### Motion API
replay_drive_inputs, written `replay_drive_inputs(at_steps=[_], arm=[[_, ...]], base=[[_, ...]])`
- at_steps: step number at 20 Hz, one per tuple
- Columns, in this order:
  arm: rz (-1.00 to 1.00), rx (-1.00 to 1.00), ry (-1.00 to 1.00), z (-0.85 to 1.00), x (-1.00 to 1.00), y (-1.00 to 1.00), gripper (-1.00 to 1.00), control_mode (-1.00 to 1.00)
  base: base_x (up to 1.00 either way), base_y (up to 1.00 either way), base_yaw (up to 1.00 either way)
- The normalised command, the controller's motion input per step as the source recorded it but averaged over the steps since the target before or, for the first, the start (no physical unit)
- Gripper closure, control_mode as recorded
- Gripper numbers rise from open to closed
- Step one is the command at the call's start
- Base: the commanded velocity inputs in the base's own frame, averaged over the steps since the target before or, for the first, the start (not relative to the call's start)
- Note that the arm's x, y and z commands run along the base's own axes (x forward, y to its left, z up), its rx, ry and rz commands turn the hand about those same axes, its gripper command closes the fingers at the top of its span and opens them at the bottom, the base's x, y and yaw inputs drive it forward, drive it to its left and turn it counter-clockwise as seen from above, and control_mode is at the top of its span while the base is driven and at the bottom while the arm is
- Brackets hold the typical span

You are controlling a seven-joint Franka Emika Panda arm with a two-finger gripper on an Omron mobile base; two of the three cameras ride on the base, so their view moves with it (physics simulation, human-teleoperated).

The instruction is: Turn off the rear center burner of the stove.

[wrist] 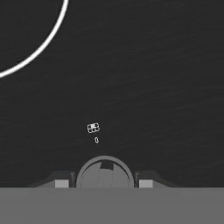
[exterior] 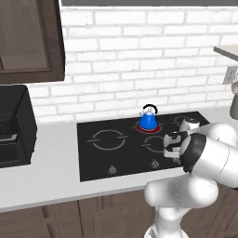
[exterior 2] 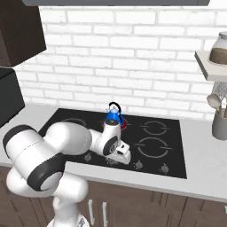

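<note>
- Because the hand looks straight down at the knob row, nearest of all is a round dark knob (wrist: pixel 105 173) sitting between the two fingertips (wrist: pixel 61 183), one tip on each side of it.
- Each tip stands a little clear of the knob's rim, so the gripper (wrist: pixel 103 183) is spread somewhat wider than the knob and grips nothing yet.
- Just beyond the tips, a small white burner symbol (wrist: pixel 93 127) marks the glass; I judge it worth checking that it names the rear center zone before closing.
- To do this step well, keep the knob centred, close evenly on its rim, then rotate the wrist without sliding off.
- Farther ahead of the fingers on the stove (exterior: pixel 93 158), the rear center burner (exterior: pixel 155 128) glows red under a blue kettle (exterior: pixel 148 119).
</note>
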Motion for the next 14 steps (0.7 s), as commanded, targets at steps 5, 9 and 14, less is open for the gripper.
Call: replay_drive_inputs(at_steps=[5, 9, 14], arm=[[-0.49, 0.1, 0.05, 0.0, 0.0, -0.01, 1.0, -1.0], [-0.59, 0.06, 0.03, 0.0, 0.0, 0.0, 1.0, -1.0], [-0.66, 0.02, 0.01, 0.0, 0.03, 0.0, 1.0, -1.0]], base=[[0.0, 0.0, 0.0], [0.0, 0.0, 0.0], [0.0, 0.0, 0.0]])
